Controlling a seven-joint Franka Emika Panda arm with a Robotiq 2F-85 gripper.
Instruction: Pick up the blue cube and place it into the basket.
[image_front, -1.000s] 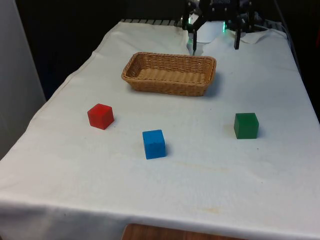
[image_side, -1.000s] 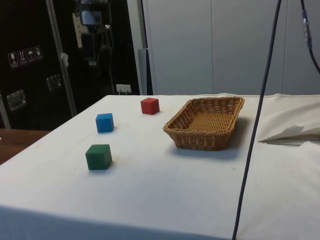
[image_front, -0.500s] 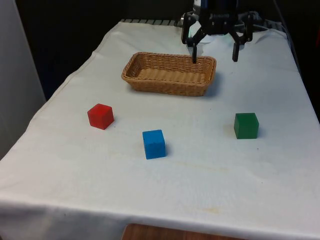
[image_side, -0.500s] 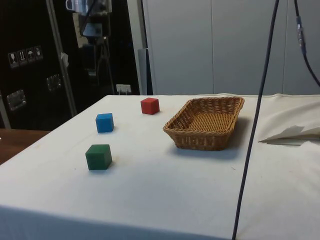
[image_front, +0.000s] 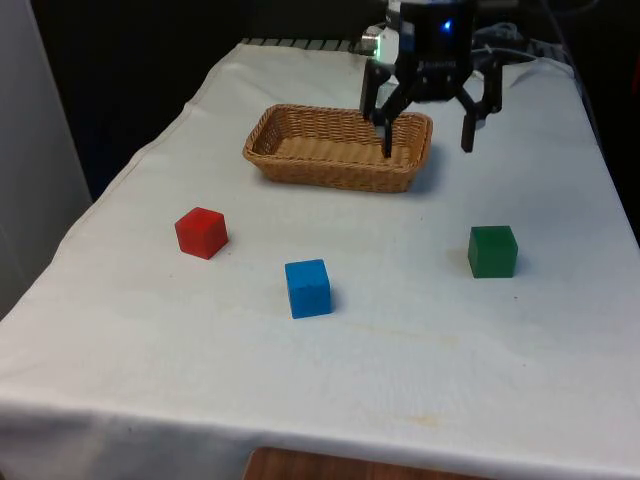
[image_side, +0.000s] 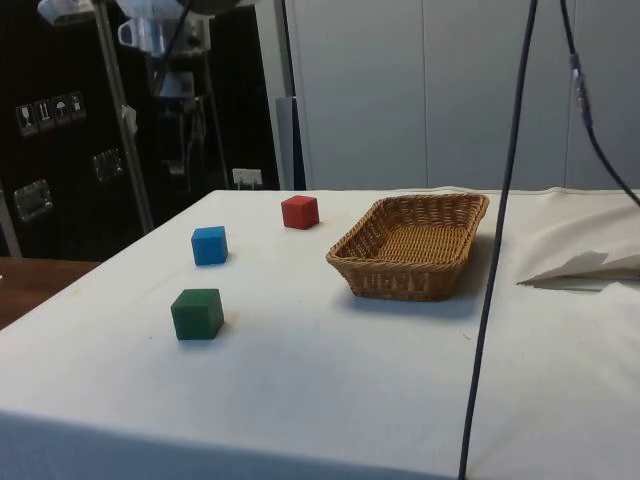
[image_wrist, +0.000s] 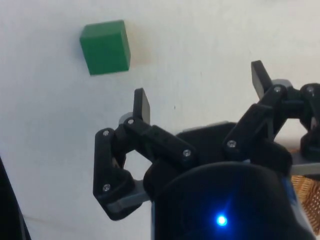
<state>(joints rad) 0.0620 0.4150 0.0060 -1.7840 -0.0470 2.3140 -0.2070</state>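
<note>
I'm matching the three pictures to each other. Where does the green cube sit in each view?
Front view: green cube towards the front view's right, nearer the camera than the basket.
Side view: green cube nearest the camera, in front of the blue cube.
Wrist view: green cube on the cloth beyond the open hand.
Shared landmark: the basket.

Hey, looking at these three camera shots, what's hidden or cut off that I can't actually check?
- Basket: in the front view the open gripper crosses its far right corner, hiding that bit of rim.
- Basket floor: in the side view the near wall hides part of it.
- Blue cube, red cube, green cube: undersides and far faces unseen.
- Table: near corners cut off by the front view's frame.
</note>
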